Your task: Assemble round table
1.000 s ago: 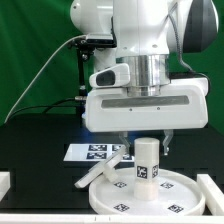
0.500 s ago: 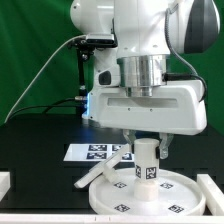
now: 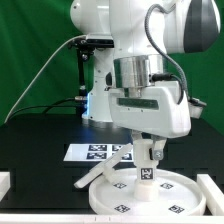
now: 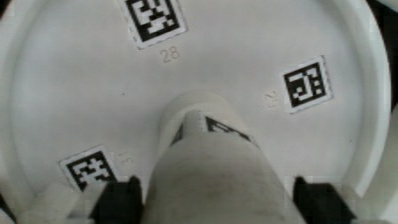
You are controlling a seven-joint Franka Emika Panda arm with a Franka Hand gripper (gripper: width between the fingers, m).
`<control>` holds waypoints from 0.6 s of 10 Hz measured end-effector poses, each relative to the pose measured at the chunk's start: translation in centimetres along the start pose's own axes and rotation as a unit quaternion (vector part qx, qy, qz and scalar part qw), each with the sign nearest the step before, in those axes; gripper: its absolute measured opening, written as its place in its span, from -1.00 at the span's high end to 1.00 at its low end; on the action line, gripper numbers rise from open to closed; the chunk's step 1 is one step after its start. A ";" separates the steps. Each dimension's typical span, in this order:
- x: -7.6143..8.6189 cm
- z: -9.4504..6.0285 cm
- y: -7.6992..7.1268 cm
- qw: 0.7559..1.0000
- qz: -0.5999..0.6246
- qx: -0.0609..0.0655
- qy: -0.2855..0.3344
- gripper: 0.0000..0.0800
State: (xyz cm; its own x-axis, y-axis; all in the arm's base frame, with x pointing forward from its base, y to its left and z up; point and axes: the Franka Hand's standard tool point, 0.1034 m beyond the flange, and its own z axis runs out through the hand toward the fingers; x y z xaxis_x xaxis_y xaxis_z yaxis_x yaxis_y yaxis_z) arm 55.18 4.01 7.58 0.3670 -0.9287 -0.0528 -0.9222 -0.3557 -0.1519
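Though upright, leg [image 3: 147, 163] between jaws

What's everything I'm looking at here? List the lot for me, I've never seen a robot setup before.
round disc: one, white, rimmed and tagged, at the front of the table
leg: one, white, thick cylinder, upright on the middle of the disc
cross-shaped foot piece: one, white, tilted at the disc's edge on the exterior view's left
marker board: one, white with black tags, flat behind the disc
table: one, black, under everything
curtain: one, green, at the back
blocks: two, white, at the table's front corners
cables: several, black and pale grey, hanging at the back
robot arm: one, white, above the disc
end effector: one, dark fingers, closed on the leg
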 end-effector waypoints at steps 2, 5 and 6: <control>0.5 0.0 -0.4 0.996 0.084 0.008 -0.008 -0.01; 0.6 0.0 -0.4 0.998 0.064 0.012 -0.010 -0.20; 0.7 -0.2 -0.5 1.000 0.025 0.011 -0.015 -0.48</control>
State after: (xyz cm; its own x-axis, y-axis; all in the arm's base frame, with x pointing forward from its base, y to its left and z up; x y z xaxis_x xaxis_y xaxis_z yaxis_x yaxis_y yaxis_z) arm 55.89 3.52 7.82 0.3245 -0.9416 -0.0895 -0.9366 -0.3066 -0.1695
